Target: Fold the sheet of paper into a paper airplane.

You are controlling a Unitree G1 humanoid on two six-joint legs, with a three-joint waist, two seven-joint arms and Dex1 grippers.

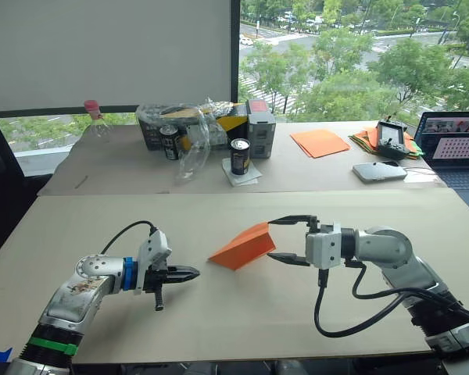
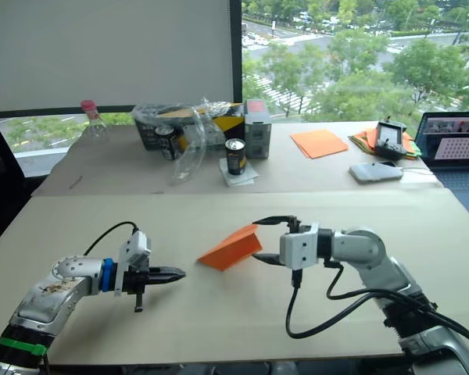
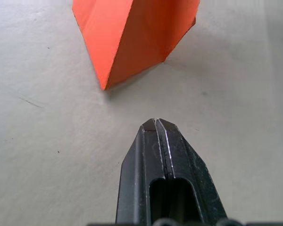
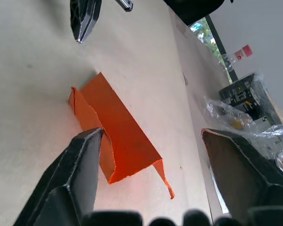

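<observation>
The orange paper (image 1: 242, 246), folded into a pointed wedge with raised flaps, the paper airplane, lies on the near table (image 1: 219, 312) between my two grippers. My left gripper (image 1: 192, 273) is shut and empty, its tip a short way from the wedge's pointed end (image 3: 105, 85). My right gripper (image 1: 284, 239) stands open at the wedge's wide end (image 4: 127, 160), one finger above and one below that edge, not closed on it. The left gripper's tip (image 4: 82, 23) also shows in the right wrist view.
On the far table stand two drink cans (image 1: 240, 155), a crumpled clear plastic bag (image 1: 180, 129), boxes (image 1: 260, 125), smooth orange sheets (image 1: 319, 142), a mixed-colour paper pile (image 1: 367, 139), a white device (image 1: 379, 171) and a laptop (image 1: 457, 148). A cable (image 1: 352, 312) loops beside my right arm.
</observation>
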